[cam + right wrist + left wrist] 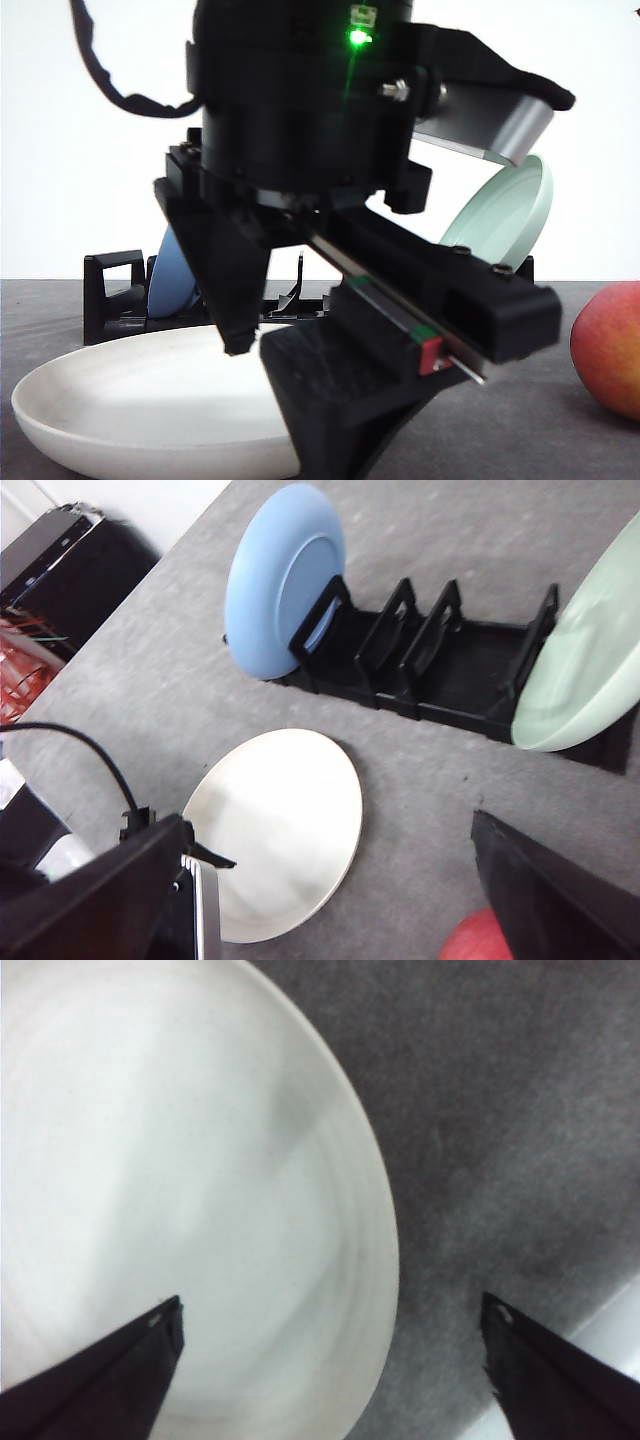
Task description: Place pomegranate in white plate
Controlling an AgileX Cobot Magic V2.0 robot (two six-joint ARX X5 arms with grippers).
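Note:
The pomegranate [610, 350], red blending to yellow, rests on the grey table at the far right, apart from the white plate [120, 400]. The plate lies flat at the front left with nothing on it. My left gripper [285, 390] hangs close over the plate's right side, open and empty. In the left wrist view its fingertips [160, 1325] straddle the rim of the white plate [180, 1160]. My right gripper [330, 820] is open and high above the table. It looks down on the white plate [280, 830] and on the pomegranate [485, 938], which is far below its fingers.
A black dish rack [430, 660] stands behind the white plate, holding a blue plate [280, 575] at its left end and a pale green plate [590, 670] at its right end. A dark box [70, 570] sits beyond the table's left edge.

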